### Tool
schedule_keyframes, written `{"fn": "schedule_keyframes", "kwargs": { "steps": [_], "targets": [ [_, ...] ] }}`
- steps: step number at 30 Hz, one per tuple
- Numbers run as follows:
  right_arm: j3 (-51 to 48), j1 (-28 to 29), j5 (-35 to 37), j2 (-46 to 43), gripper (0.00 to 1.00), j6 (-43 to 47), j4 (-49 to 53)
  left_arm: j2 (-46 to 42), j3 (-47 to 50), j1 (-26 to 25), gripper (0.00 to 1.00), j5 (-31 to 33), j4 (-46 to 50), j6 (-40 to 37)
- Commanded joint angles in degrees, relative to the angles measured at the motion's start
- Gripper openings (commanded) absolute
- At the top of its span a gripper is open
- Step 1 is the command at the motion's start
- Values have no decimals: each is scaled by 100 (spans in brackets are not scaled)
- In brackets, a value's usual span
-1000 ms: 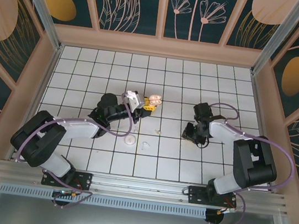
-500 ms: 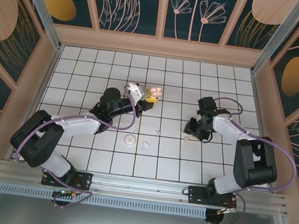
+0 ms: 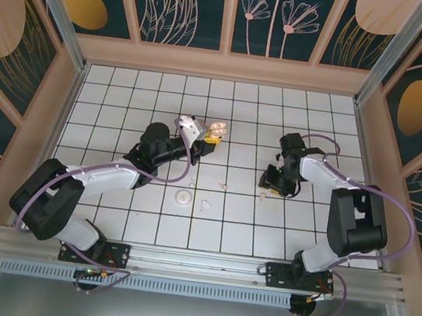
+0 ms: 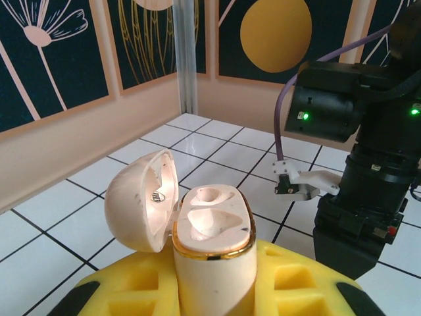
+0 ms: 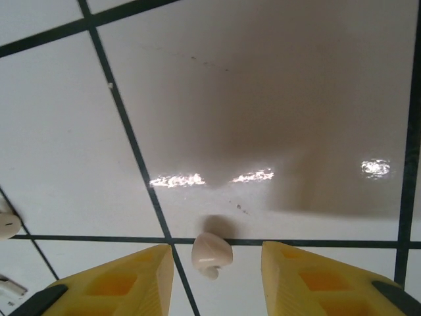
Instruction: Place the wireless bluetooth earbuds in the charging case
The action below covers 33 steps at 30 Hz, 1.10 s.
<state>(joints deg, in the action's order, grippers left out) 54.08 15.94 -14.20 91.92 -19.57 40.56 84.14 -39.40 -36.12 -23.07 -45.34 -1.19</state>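
Cream charging case, open and empty, we are pinching in the left claw; right claw, spread, is straddling one earbud.

1. The left gripper, closed on the charging case, was carried a little toward the far edge of the table.
2. The left arm was stretched out further behind it.
3. The right gripper was drawn back slightly toward the far edge and swung around.
4. An earbud, covered by the right gripper a second before, was left exposed on the table at its parted fingertips.
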Motion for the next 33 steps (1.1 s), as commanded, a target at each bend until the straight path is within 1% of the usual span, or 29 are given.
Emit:
{"fn": "schedule_keyframes", "kwargs": {
  "steps": [1, 4, 8, 17, 25, 30, 33],
  "targets": [
    [177, 64, 0, 137, 42, 131, 270, -82, -78, -11, 15, 46, -178, 124],
    [151, 109, -100, 144, 42, 52, 282, -56, -118, -14, 15, 19, -50, 116],
    [107, 179, 12, 183, 42, -37, 315, -4, -110, -11, 15, 2, -3, 78],
    [17, 412, 22, 272, 38, -108, 305, -60, 70, -9, 15, -40, -95, 253],
    [-70, 422, 119, 281, 34, -204, 252, -77, 117, -14, 15, -56, -107, 244],
    [-52, 418, 198, 389, 37, -214, 225, 30, 30, -12, 15, -118, -80, 233],
    [-30, 417, 204, 459, 35, -196, 234, 105, -22, -11, 15, -151, -72, 268]
  ]
}}
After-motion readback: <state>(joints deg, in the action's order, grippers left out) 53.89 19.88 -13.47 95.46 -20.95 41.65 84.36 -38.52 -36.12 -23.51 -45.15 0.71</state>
